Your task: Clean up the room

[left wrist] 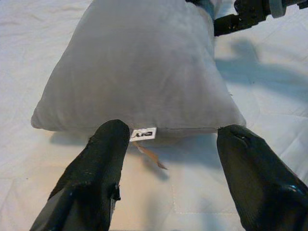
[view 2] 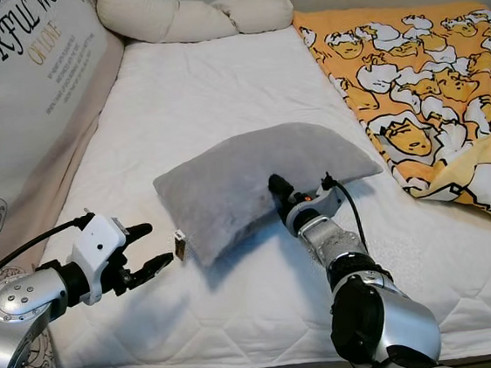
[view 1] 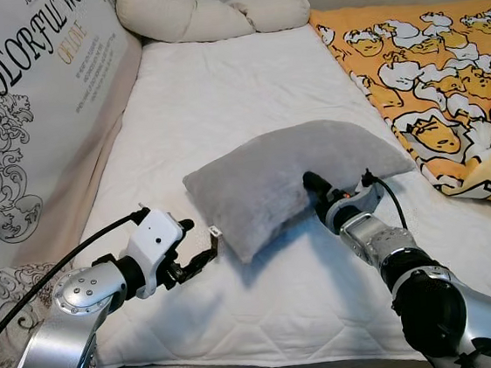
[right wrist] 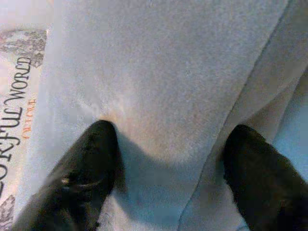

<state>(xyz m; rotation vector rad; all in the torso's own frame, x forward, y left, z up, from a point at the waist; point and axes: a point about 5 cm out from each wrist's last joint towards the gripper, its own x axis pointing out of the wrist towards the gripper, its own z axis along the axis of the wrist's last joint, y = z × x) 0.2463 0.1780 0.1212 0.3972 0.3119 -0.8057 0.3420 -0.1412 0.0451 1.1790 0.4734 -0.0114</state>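
Right gripper (view 1: 314,185): fingers spread, pressed into grey pillow (view 1: 288,175) mid-bed | left gripper (view 1: 195,246): open, just beside pillow's tagged corner | step: grasping pillow | next: close both, lift.

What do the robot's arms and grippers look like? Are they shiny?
Yes, quite shiny. Both arms are silver metal with black joints. The left gripper has a white boxy wrist, two long black fingers and a black cable trailing behind. The right gripper is black too, with an orange-marked wrist and a thin black cable.
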